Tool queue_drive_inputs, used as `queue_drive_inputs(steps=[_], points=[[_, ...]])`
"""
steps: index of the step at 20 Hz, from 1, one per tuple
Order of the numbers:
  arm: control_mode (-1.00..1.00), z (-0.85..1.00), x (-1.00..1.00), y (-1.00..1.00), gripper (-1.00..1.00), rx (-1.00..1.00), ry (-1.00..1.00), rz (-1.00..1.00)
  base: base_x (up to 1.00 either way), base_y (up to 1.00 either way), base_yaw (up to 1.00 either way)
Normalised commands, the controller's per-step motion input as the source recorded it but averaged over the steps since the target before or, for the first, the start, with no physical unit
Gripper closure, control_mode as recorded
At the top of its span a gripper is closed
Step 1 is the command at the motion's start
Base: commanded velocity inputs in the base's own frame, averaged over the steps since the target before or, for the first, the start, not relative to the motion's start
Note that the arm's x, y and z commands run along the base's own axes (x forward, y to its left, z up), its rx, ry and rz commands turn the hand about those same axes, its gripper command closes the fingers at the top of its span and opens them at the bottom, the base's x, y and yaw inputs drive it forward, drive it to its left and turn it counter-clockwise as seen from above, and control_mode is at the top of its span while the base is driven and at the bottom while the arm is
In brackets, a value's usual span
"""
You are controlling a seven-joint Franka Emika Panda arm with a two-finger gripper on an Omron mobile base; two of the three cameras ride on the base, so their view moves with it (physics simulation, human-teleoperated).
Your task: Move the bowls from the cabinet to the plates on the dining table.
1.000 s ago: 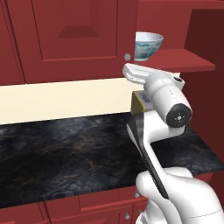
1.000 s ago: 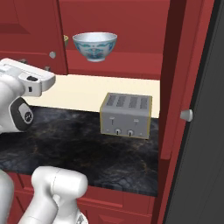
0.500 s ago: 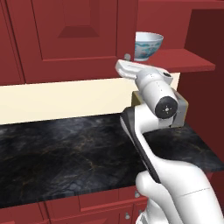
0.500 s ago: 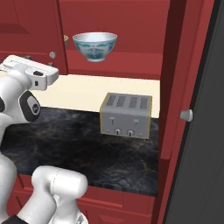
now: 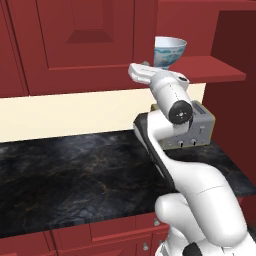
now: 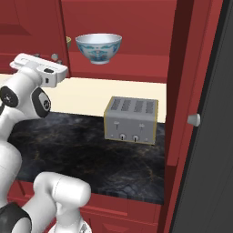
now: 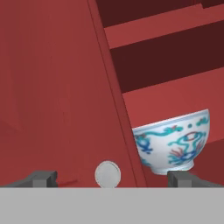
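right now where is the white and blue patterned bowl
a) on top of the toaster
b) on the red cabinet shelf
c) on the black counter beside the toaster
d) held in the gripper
b: the patterned bowl stands upright on the red cabinet shelf, above the toaster, and the open gripper has not reached it.

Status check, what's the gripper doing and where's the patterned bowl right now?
Gripper open, empty, aimed at the cabinet. Patterned bowl upright on the cabinet shelf, untouched. Cabinet door edge and its knob sit between the fingertips.
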Motion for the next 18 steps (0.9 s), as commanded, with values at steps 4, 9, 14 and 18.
queue_drive_inputs(steps=[4,9,14,18], points=[[-1.00,-0.11,0.40,0.05,-1.00,-0.03,0.00,0.00,0.00,0.00,0.00],[-1.00,-0.10,0.36,0.07,-1.00,-0.02,0.00,0.00,0.00,0.00,0.00],[-1.00,0.00,0.35,0.08,-1.00,-0.01,-0.01,-0.03,0.00,0.00,0.00],[-1.00,-0.01,0.31,0.08,-1.00,-0.02,0.00,-0.08,0.00,0.00,0.00]])
